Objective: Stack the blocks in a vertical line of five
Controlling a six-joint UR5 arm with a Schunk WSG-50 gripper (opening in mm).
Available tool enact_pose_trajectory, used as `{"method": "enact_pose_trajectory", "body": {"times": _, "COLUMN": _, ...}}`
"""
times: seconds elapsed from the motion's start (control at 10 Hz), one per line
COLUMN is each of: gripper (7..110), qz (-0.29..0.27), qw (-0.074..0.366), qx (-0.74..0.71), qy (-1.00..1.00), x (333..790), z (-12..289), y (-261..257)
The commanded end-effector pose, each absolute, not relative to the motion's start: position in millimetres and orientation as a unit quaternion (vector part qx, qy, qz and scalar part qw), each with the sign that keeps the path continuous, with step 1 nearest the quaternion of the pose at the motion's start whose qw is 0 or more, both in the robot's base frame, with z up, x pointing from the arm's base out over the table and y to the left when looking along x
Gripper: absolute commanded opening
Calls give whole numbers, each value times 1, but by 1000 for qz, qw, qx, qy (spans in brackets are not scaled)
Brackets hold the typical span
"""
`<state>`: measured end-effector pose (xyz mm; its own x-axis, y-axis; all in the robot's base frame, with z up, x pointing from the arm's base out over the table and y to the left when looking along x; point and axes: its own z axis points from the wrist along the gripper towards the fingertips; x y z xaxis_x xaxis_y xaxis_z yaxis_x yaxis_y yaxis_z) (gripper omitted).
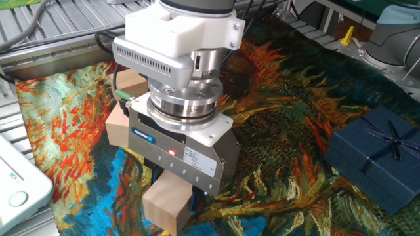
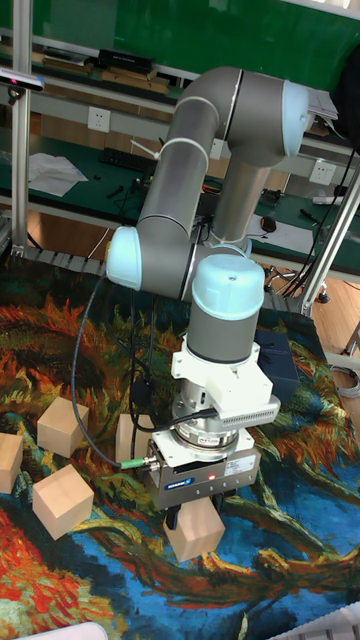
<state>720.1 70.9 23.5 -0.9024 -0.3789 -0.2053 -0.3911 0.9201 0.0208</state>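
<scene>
My gripper (image 1: 177, 193) (image 2: 195, 517) points straight down and is shut on a pale wooden block (image 1: 164, 208) (image 2: 197, 532), one dark finger on each side of it, low over the painted cloth. A second block (image 1: 120, 126) (image 2: 128, 436) sits just behind and left of the gripper, partly hidden by it. A third block (image 1: 132, 82) shows behind the wrist in the fixed view. In the tall fixed view, more blocks lie to the left: one (image 2: 62, 500), another (image 2: 62, 426), and one (image 2: 8, 461) cut off by the edge.
A dark blue ribboned gift box (image 1: 377, 154) (image 2: 276, 368) sits on the right side of the cloth. A white device (image 1: 16, 187) lies at the near left edge. Metal rails (image 1: 52, 39) border the far left.
</scene>
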Motion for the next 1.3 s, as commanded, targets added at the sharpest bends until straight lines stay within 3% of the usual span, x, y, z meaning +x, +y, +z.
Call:
{"method": "enact_pose_trajectory", "body": {"times": 0.0, "gripper": 44, "qz": 39, "qw": 105, "qx": -193, "qy": 975, "x": 723, "z": 26, "y": 72}}
{"method": "enact_pose_trajectory", "body": {"times": 0.4, "gripper": 44, "qz": 20, "qw": 101, "qx": -166, "qy": 981, "x": 722, "z": 22, "y": 64}}
{"method": "enact_pose_trajectory", "body": {"times": 0.5, "gripper": 7, "qz": 12, "qw": 98, "qx": -159, "qy": 982, "x": 721, "z": 25, "y": 61}}
{"method": "enact_pose_trajectory", "body": {"times": 1.2, "gripper": 7, "qz": 26, "qw": 81, "qx": -150, "qy": 985, "x": 710, "z": 80, "y": 55}}
